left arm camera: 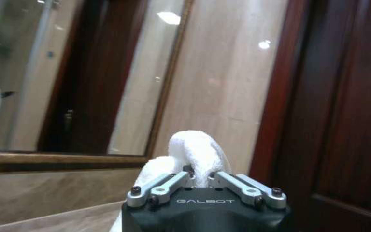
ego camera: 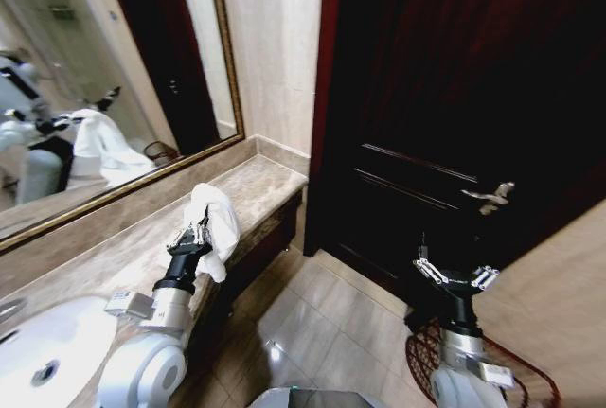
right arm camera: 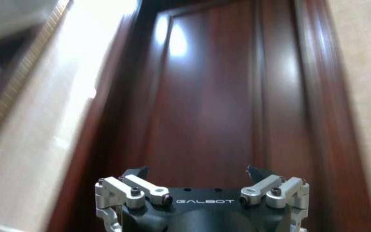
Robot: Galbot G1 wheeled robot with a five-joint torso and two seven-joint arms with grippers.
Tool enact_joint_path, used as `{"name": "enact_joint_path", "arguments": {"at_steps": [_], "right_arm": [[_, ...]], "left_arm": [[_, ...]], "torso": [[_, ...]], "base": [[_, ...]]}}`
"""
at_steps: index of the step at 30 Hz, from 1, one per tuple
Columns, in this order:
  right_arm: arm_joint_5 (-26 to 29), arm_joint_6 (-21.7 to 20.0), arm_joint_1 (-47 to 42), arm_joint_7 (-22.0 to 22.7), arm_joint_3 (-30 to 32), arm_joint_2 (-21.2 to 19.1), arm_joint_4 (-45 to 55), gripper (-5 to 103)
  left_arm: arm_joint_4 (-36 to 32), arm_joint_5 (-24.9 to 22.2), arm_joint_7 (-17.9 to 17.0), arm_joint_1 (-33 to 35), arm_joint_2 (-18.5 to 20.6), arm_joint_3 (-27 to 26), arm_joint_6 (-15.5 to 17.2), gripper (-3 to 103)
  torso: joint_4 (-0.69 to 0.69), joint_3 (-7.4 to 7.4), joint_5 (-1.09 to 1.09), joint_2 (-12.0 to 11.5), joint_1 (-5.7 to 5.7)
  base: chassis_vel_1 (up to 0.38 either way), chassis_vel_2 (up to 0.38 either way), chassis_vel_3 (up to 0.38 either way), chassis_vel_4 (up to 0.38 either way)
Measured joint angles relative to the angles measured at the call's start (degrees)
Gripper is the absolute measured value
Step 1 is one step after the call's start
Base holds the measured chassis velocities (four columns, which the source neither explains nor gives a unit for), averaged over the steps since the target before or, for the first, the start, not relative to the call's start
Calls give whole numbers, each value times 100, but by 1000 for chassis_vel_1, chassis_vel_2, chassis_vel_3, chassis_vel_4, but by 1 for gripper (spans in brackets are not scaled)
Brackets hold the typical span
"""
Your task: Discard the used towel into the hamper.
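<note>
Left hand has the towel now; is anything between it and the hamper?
The right hand and its arm stand over the hamper, on the path from the towel in the left hand. Otherwise only open floor.

My left gripper [ego camera: 196,234] is in the lower left of the head view, arm raised, fingers closed on the towel [ego camera: 217,219]. My right gripper [ego camera: 453,278] is in the lower right, pointing up, with fingers spread wide apart.
</note>
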Motion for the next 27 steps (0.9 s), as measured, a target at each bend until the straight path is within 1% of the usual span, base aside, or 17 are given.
{"name": "enact_joint_path", "arguments": {"at_steps": [1,3,5,6,8,11,14,19,27], "right_arm": [[0,0,0,0,0,0,0,100],[-138,-200,-61,294,1,40,1,100],[-165,-245,-130,406,59,75,-16,100],[-165,-245,-130,406,59,75,-16,100],[-55,-204,-215,419,103,86,9,100],[68,-119,-263,385,138,85,52,100],[146,-44,-272,342,165,98,84,100],[223,88,-233,300,183,140,77,100],[288,98,-119,263,153,119,82,100]], "left_arm": [[0,0,0,0,0,0,0,3],[4,-14,2,-7,60,-29,-2,3],[7,-39,84,-22,124,-33,30,3],[7,-39,84,-22,124,-33,30,3],[10,-82,281,14,210,27,174,3],[13,-130,378,-1,273,100,264,3],[15,-232,419,-51,341,121,332,3],[17,-322,431,-93,429,96,356,3],[21,-326,470,-130,431,120,348,3]], "torso": [[0,0,0,0,0],[-1,0,0,0,0],[-1,0,0,0,0],[-1,0,0,0,0],[-1,0,0,0,0],[-1,0,0,0,0],[-1,0,0,0,0],[-1,0,0,0,0],[0,0,-1,0,0]], "base": [[-116,-126,-105,-133],[-115,-119,-120,-116],[-111,-124,-120,-131],[-127,-124,-120,-132],[-132,-119,-125,-128],[-121,-119,-125,-126],[-120,-127,-128,-134],[-130,-133,-130,-128],[-127,-120,-119,-118]]}}
